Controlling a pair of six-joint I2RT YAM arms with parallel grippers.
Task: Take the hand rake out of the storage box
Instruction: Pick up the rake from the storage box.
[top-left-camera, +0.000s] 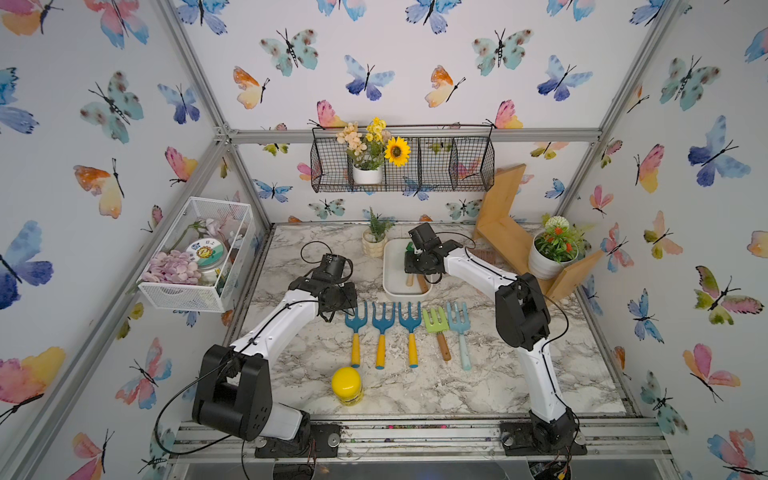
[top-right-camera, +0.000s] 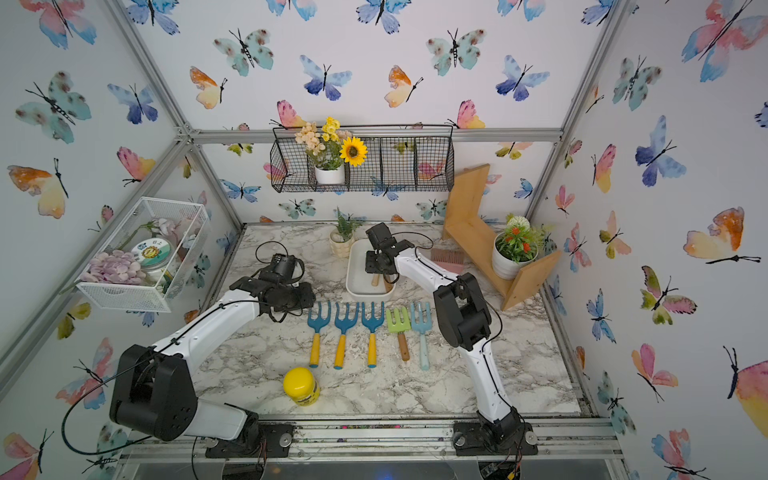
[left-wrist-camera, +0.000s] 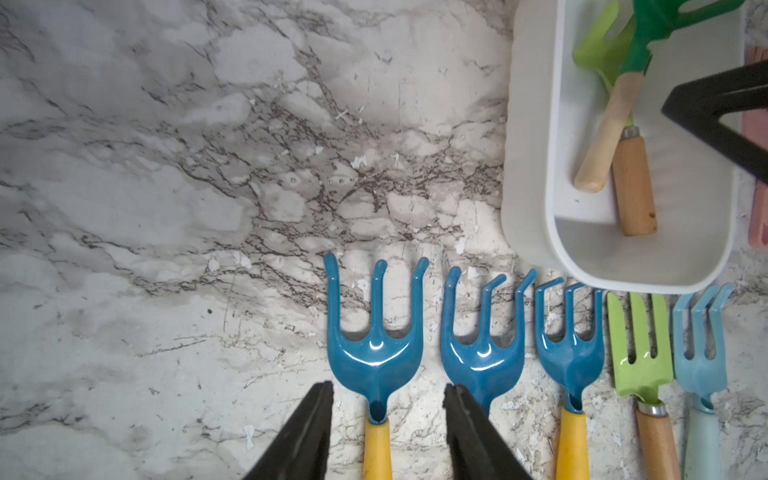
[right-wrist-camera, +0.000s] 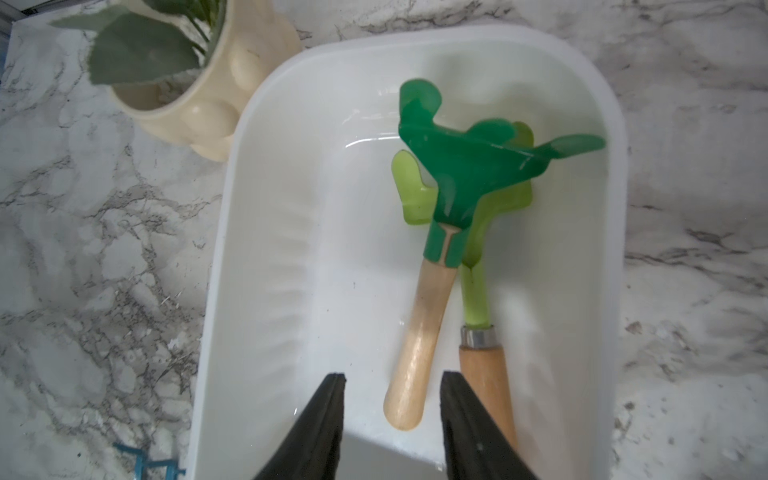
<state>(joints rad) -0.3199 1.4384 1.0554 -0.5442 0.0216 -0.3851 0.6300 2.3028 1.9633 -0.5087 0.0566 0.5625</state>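
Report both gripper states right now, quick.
Left gripper: open, holding nothing, jaws either side of a blue hand rake.
Right gripper: open, holding nothing, above the dark green hand rake in the storage box.

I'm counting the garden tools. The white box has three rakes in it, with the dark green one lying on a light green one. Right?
Not quite: the storage box holds two rakes, not three. The right wrist view shows only the dark green rake lying on the light green rake.
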